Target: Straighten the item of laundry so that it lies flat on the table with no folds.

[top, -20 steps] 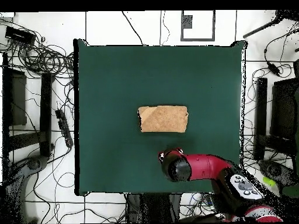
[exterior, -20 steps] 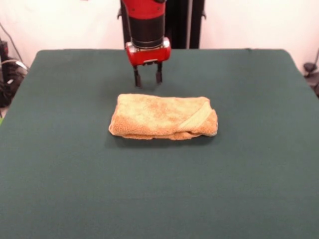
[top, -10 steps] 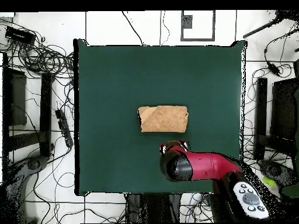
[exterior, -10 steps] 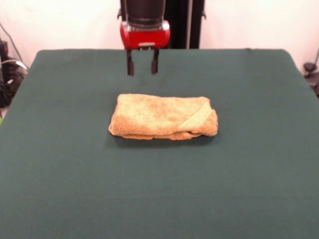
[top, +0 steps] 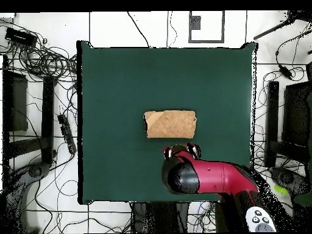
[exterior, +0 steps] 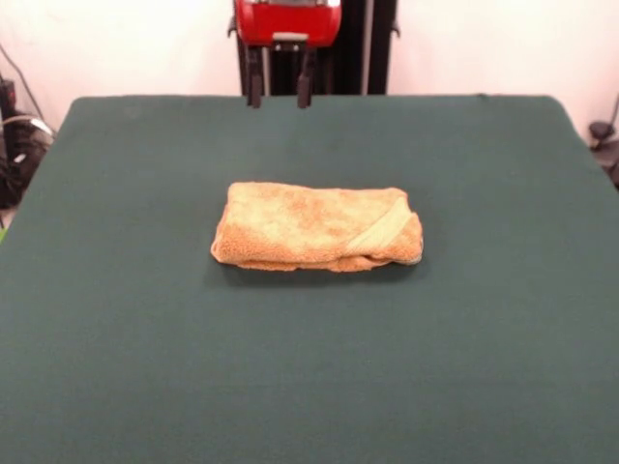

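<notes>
I see the towel folded into a thick pad mid-desk, with my end effector high behind it, prongs spread and empty. If I pinch several layers together, I'd lift the bundle instead of unfolding it.

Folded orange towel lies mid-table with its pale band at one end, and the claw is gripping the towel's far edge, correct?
Not quite. The claw grips nothing: the front view shows it raised, open and empty, clear of the towel. The rest holds: the towel lies folded mid-table, pale band at one end.
</notes>
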